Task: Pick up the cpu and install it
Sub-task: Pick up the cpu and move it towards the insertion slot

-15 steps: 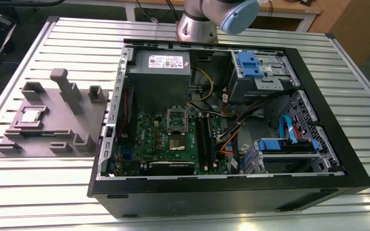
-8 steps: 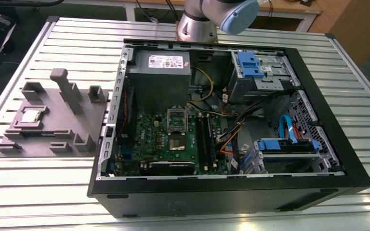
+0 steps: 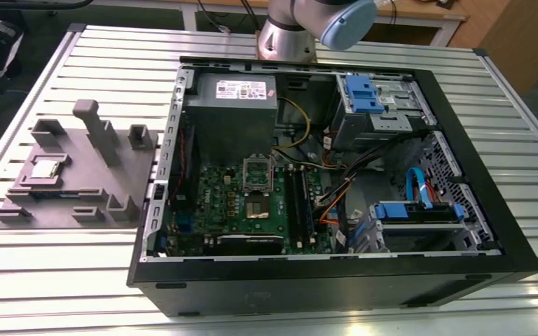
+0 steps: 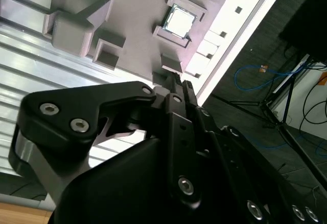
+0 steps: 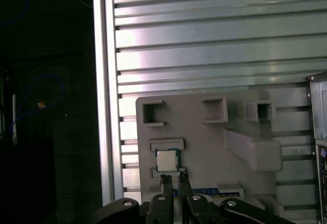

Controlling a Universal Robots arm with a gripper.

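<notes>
The arm (image 3: pixel 293 31) comes in at the upper edge of the exterior view, and it's just a silver link and a blue-grey joint cap there, plus the black claw at the left edge, the rest cut off by the frame. In the first wrist view the claw (image 5: pixel 174 182) hangs over the grey moulded plate (image 5: pixel 204 147), with its fingertips (image 5: pixel 166 180) a narrow gap apart and nothing gripped between them. And there's the cpu (image 5: pixel 167 160), just beyond those tips, lying flat in its shallow pocket with the shiny metal top up. It's square, so it has no long axis, and its edges run parallel with the pocket's walls. The plate sits on the slatted worktop (image 3: pixel 64 280) at the exterior view's left, beside the opened computer case (image 3: pixel 344 294) and well apart from the motherboard (image 3: pixel 250 210). In the second wrist view the claw's black body covers much of the lower picture. Any marks on the chip are too small to make out.
</notes>
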